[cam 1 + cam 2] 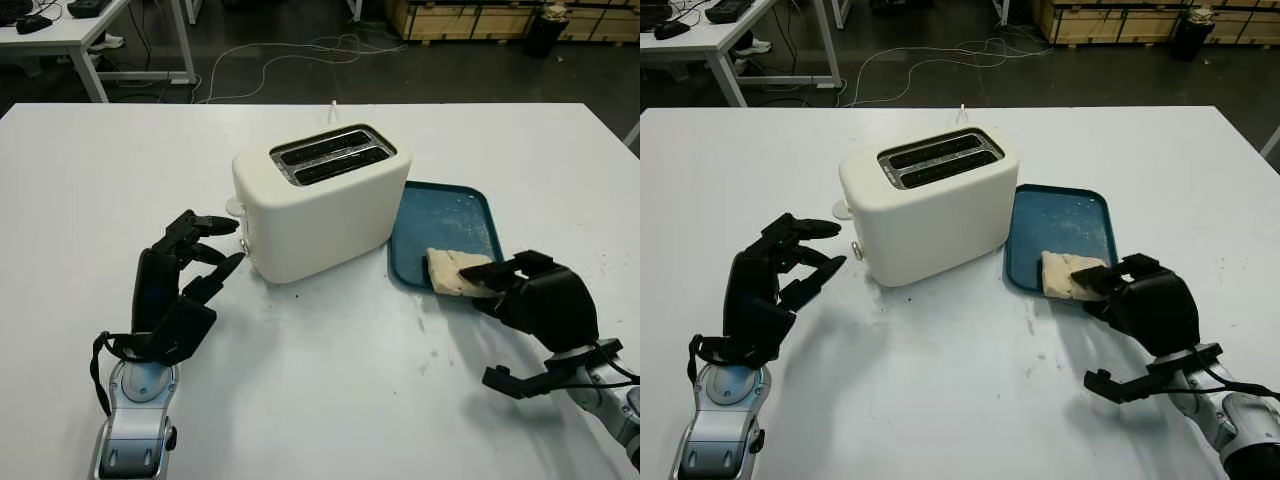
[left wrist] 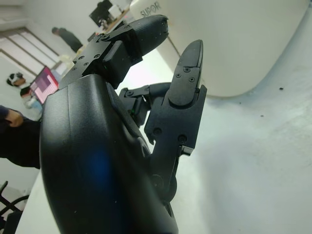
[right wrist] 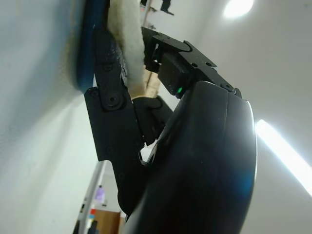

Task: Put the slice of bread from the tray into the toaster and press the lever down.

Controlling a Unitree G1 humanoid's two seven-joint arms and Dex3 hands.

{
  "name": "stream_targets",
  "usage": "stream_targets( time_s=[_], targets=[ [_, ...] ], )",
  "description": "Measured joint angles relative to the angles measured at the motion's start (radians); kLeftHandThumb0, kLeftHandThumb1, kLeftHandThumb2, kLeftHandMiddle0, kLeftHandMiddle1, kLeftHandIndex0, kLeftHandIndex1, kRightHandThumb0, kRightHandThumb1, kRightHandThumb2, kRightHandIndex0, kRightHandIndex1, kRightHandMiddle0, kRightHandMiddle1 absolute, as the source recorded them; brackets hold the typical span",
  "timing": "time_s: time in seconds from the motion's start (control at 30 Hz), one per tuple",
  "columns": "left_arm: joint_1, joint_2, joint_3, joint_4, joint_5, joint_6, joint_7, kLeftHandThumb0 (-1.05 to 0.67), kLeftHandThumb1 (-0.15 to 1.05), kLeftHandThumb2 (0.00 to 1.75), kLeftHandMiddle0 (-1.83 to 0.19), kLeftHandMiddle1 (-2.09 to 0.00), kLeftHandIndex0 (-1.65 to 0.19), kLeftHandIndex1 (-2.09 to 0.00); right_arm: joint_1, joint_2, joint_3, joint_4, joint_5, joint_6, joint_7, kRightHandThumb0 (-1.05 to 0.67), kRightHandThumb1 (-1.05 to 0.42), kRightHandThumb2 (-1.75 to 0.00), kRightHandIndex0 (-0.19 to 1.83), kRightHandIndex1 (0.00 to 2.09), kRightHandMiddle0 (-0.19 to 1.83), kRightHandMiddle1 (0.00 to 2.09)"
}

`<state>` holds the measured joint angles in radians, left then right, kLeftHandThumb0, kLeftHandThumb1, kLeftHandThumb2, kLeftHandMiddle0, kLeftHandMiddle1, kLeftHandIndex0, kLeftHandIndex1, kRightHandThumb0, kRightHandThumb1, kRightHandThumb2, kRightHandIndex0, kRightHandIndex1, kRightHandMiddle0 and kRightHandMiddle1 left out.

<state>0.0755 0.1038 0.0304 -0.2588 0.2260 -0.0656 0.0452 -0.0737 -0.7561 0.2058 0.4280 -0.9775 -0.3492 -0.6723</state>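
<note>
The slice of bread (image 1: 452, 271) lies at the near edge of the blue tray (image 1: 445, 215), which sits on the white surface (image 1: 320, 380) just beside the toaster (image 1: 318, 200) on the robot's right; the right hand (image 1: 500, 278) is at the slice's near end, one finger between the tray's lip and the slice and the others over the top, so it looks clamped on the bread, though the slice is not lifted clear of the tray; in the right wrist view the pale crumb (image 3: 132, 44) is pressed between the fingers (image 3: 109, 73).

The bread is likely light, soft and easily crushed; a firm pinch would dent or tear it, and a hold at one end alone may let the far end droop; holding it across its flat faces, near one edge, seems best, leaving the free length to go down into a slot (image 1: 330, 150); both slots are empty.

The left hand (image 1: 205, 255) is open, raised above the surface near the toaster's end where the lever (image 1: 243, 240) sits, holding nothing and well placed to press it later.
</note>
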Motion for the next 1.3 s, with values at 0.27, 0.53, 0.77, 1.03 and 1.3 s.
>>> stream_targets(
  time_s=[0.27,0.53,0.77,1.03,1.3],
  targets=[
    [0.000,0.000,0.000,-0.002,0.000,0.000,0.000,-0.24,0.92,0.14,-0.50,-1.47,-0.51,-0.93,0.004,-0.008,0.014,-0.006,-0.016,0.022,-0.022,-0.65,-0.92,-0.42,0.93,1.75,0.69,1.67],
    [0.000,0.000,-0.001,-0.002,0.006,-0.001,0.005,-0.25,0.92,0.14,-0.49,-1.44,-0.51,-0.92,-0.001,-0.015,0.015,-0.001,-0.015,-0.001,-0.075,-0.62,-0.92,-0.42,0.93,1.75,0.65,1.74],
    [0.000,-0.001,-0.003,-0.002,0.008,-0.001,0.005,-0.25,0.92,0.14,-0.50,-1.44,-0.51,-0.92,-0.058,-0.032,0.001,-0.002,-0.015,-0.029,-0.153,-0.57,-0.92,-0.39,0.95,1.75,0.65,1.75],
    [0.000,-0.003,-0.005,-0.002,0.008,-0.001,0.005,-0.24,0.92,0.14,-0.50,-1.44,-0.52,-0.91,-0.189,-0.100,-0.067,-0.034,0.043,-0.138,-0.168,-0.48,-0.92,-0.36,0.92,1.75,0.62,1.75],
    [0.001,-0.003,-0.006,-0.002,0.012,-0.004,0.011,-0.25,0.92,0.13,-0.50,-1.43,-0.52,-0.91,-0.497,-0.118,-0.089,0.119,0.446,-0.415,0.266,-0.48,-0.92,-0.33,0.86,1.75,0.58,1.74]
  ],
)
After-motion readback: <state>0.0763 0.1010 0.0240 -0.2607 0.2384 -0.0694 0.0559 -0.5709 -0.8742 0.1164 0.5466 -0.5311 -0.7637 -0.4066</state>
